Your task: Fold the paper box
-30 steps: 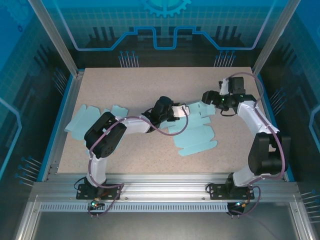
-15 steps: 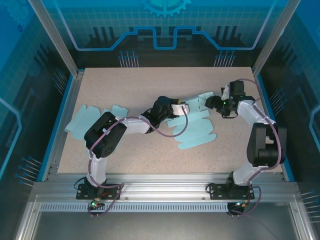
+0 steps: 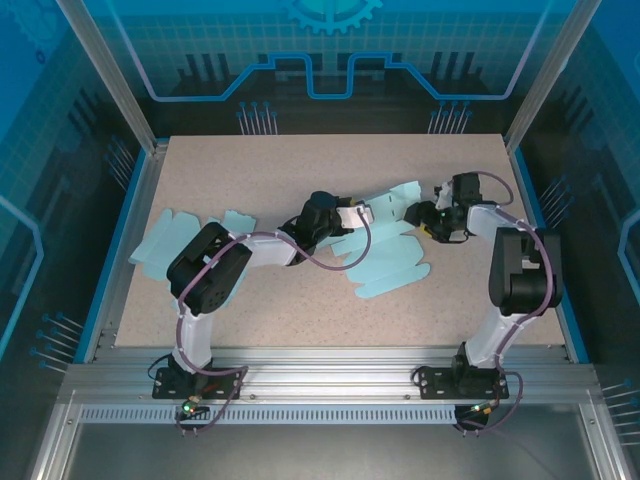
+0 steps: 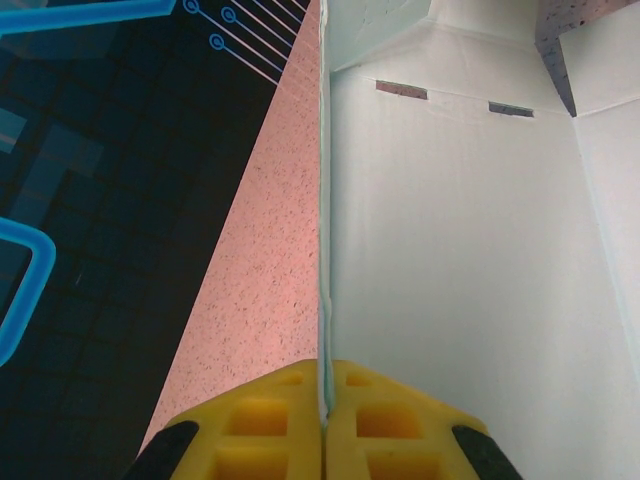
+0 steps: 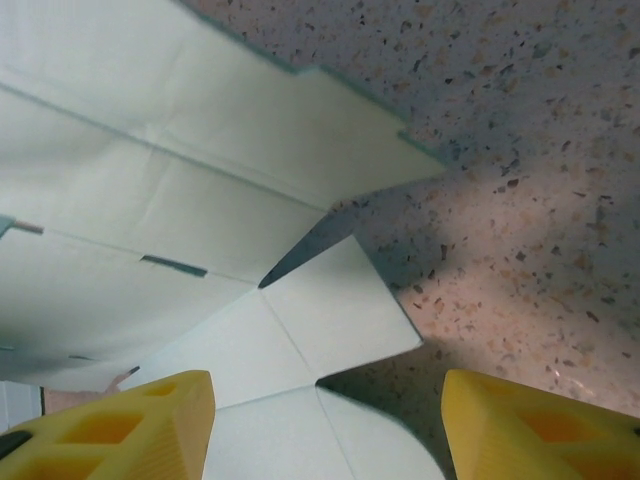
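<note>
Just toward three o'clock of the desk's (image 3: 300, 160) centre, our left tool (image 4: 325, 405) is clamped tight on one edge of the pale blue paper box blank (image 3: 395, 268). That side appears raised while the rest of the sheet lies flat on the speckled top. Our right tool (image 5: 325, 440) hovers with its fingers (image 5: 120, 420) wide apart over a corner flap (image 5: 340, 305) on the sheet's two o'clock side, gripping nothing. A second flat blank (image 3: 165, 240) sits at the desk's nine o'clock edge, untouched.

We judge the fold barely begun. The thin card is pinched at a single spot, so a push from the right tool could swing the sheet around that pinch or crease it off its scored lines. If the right tool closes too low on the flap, it may scrape the desk and buckle the corner instead.
</note>
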Robot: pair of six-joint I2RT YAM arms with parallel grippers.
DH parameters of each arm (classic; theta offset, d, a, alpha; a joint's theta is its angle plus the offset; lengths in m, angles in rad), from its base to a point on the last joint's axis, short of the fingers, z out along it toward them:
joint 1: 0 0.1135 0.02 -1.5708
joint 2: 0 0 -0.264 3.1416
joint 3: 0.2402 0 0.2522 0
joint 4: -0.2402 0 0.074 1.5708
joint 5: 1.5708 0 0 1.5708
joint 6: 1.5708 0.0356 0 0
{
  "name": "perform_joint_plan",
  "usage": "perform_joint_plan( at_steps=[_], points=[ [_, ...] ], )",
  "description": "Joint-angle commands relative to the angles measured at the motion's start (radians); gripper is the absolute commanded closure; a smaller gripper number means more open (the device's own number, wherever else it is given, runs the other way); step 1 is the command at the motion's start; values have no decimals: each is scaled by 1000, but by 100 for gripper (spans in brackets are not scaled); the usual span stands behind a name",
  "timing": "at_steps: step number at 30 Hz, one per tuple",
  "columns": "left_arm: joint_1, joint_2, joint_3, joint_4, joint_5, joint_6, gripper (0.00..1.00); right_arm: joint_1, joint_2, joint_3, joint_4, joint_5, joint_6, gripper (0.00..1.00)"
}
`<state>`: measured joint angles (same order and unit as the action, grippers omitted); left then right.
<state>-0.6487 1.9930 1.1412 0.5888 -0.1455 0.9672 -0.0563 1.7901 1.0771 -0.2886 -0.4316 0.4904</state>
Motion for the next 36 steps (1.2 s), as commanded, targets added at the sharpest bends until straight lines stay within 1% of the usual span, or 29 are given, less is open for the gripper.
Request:
perform_joint_plan(
  at_steps=[1, 5, 10, 15, 21, 27, 32, 36],
  points=[
    [5, -26, -17, 17, 11, -28, 100, -14, 35, 12, 37, -26, 10, 38],
    [3, -30, -18, 13, 12, -34, 100, -14, 62, 24, 40, -20, 7, 38],
    [3, -28, -12, 11, 12, -38, 100, -10, 78, 16, 83, -54, 19, 40],
    [4, -23, -8, 6, 11, -36, 100, -6, 66, 5, 135, -83, 30, 48],
    [3, -18, -3, 2, 3, -36, 100, 6, 13, -11, 176, -98, 31, 52],
    [4, -5, 8, -1, -6, -43, 100, 25, -22, -32, 193, -98, 40, 60],
    [1, 4, 15, 0, -9, -39, 100, 43, -28, -69, 241, -104, 73, 64],
    [-2, 13, 24, 0, -15, -33, 100, 65, -3, -82, 270, -106, 94, 68]
  ],
)
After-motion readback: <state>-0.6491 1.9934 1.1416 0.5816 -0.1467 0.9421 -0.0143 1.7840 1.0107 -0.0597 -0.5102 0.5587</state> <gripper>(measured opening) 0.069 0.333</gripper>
